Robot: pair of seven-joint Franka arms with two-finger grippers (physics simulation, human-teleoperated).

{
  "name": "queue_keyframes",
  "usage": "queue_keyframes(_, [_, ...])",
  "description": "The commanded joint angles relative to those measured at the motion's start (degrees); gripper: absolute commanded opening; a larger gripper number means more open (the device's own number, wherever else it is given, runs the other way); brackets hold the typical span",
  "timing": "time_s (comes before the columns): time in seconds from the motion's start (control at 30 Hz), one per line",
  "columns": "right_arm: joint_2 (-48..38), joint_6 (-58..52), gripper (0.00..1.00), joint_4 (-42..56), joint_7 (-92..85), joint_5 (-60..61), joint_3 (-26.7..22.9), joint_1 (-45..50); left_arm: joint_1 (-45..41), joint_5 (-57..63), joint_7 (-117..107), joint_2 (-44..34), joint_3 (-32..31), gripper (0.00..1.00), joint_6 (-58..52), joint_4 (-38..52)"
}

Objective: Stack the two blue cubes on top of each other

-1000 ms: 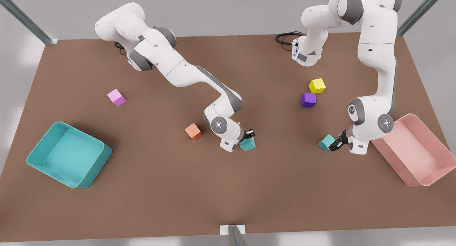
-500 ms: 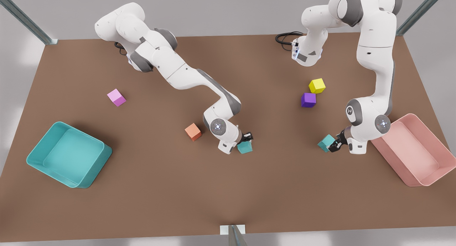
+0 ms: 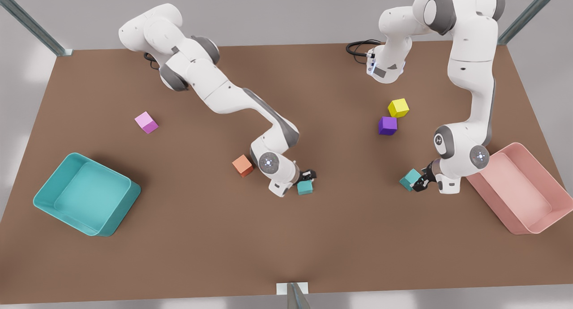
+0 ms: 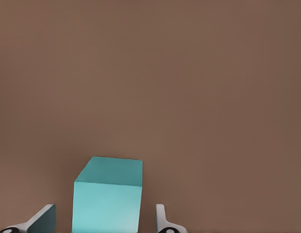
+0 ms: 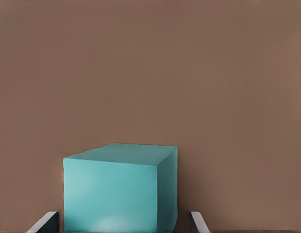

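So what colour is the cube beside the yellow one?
Dark purple cube, clearest in the front view.

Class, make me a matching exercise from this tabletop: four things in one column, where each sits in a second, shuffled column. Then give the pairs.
Things
1. yellow cube
2. orange cube
3. pink cube
4. teal bin

Places
A. near the table edge on the front view's left
B. right next to the purple cube
C. close beside an arm near the table's middle
D. alone, far from both arms' grippers

Pairs: 1-B, 2-C, 3-D, 4-A
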Motion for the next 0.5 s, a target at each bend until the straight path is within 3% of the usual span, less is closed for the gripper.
queue_keyframes(0.0, [-0.91, -4.88, 1.0, -0.04, 1.43, -0.3, 0.13, -0.92, -0.02, 0.1, -2.18, 0.59, 0.0, 1.0, 0.04, 0.02])
queue_keyframes(0.27, [-10.4, -28.15, 1.0, 3.22, 2.22, -0.91, 1.88, -11.63, -0.2, 0.1, -2.1, 2.88, -0.09, 1.0, 0.21, 0.11])
queue_keyframes(0.33, [-19.01, -40.8, 1.0, 0.67, 1.52, -2.14, -0.22, -17.51, -0.29, 0.1, -2.1, 3.23, 0.0, 1.0, 0.21, 0.11])
queue_keyframes(0.4, [-21.83, -53.3, 1.0, 0.14, -8.58, -8.29, -0.93, -28.24, -0.73, 0.1, -2.1, 4.11, 0.0, 1.0, 0.3, 0.02])
queue_keyframes(0.47, [-26.75, -55.15, 1.0, -0.12, -29.59, -17.09, -8.13, -31.59, -0.81, 0.1, -2.1, 4.64, 0.0, 1.0, 0.3, 0.11])
